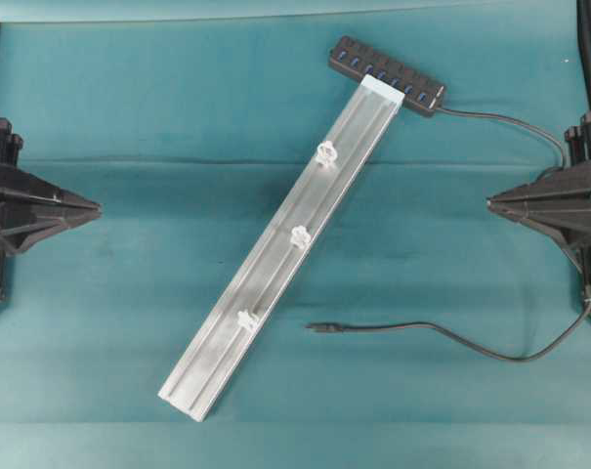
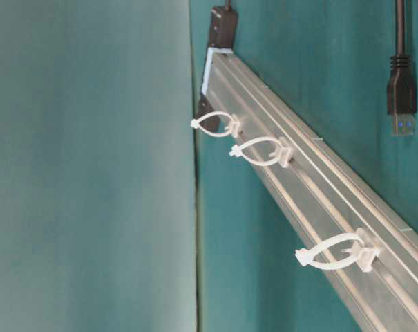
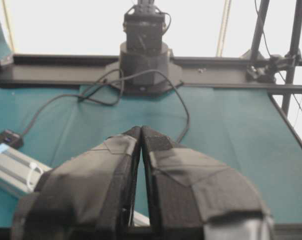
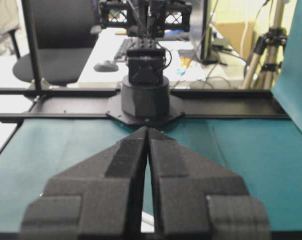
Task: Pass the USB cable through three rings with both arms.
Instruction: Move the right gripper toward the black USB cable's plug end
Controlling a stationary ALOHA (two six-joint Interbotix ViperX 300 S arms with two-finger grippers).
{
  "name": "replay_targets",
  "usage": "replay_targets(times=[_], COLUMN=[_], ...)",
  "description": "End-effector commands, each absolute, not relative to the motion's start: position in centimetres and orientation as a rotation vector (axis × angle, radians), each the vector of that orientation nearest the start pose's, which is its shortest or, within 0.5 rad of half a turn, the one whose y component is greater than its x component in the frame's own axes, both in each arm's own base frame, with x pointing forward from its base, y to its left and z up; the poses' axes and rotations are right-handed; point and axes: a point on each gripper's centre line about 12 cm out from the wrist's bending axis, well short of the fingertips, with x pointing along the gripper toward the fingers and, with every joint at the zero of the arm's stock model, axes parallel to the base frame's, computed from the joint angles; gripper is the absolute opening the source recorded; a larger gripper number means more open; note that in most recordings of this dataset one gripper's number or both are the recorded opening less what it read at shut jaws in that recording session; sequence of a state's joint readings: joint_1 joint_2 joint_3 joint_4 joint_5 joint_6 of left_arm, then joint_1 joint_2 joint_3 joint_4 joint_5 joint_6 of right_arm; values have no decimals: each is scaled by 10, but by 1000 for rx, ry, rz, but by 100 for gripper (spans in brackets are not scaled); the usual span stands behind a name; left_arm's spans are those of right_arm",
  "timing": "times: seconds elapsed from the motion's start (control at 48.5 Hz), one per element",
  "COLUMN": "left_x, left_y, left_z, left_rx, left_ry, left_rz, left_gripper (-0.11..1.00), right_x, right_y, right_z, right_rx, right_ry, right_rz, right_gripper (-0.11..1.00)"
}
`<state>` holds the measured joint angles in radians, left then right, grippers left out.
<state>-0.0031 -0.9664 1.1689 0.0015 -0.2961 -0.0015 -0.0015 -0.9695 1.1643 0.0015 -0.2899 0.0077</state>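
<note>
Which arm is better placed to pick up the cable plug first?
The right. The USB cable lies right of the rail, its plug end nearer the right gripper; the left gripper would have to cross the rail.

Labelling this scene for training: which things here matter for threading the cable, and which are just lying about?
Job:
thin black USB cable
three whitish translucent plastic rings
left gripper, shut
right gripper, shut

Lying about:
long silver aluminium rail carrying the rings
black oblong hub with blue ports
teal cloth
</note>
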Motion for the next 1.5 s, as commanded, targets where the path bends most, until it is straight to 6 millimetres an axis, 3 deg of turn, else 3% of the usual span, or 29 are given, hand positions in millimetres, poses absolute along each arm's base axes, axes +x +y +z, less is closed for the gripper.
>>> replay_targets(times=[0.0, 0.062, 0.165, 0.289, 0.886, 1.216, 1.36, 1.484], left_x=[208, 213, 220, 228, 231, 231, 232, 232], left_y=[-5, -6, -7, -11, -13, -12, -12, -12], left_z=[292, 288, 282, 285, 288, 288, 289, 288], left_rx=[-22, -50, -86, -97, -92, -92, -95, -93], left_ry=[-52, -21, 20, 32, 39, 41, 41, 42], left_rz=[-24, -30, -35, -48, -55, -52, -52, -51], left_gripper=[14, 13, 3, 1, 1, 1, 1, 1], right_x=[203, 208, 220, 236, 323, 345, 346, 348], right_y=[-3, -4, -5, -4, 24, 28, 27, 27], right_z=[292, 288, 282, 268, 211, 192, 184, 180], right_rx=[13, 75, 173, 222, 185, 173, 176, 179], right_ry=[-63, -19, 79, 243, 1037, 1140, 1187, 1210], right_rz=[-15, -26, -39, -46, -3, -2, -11, -16], right_gripper=[9, 12, 1, 0, 0, 1, 20, 56])
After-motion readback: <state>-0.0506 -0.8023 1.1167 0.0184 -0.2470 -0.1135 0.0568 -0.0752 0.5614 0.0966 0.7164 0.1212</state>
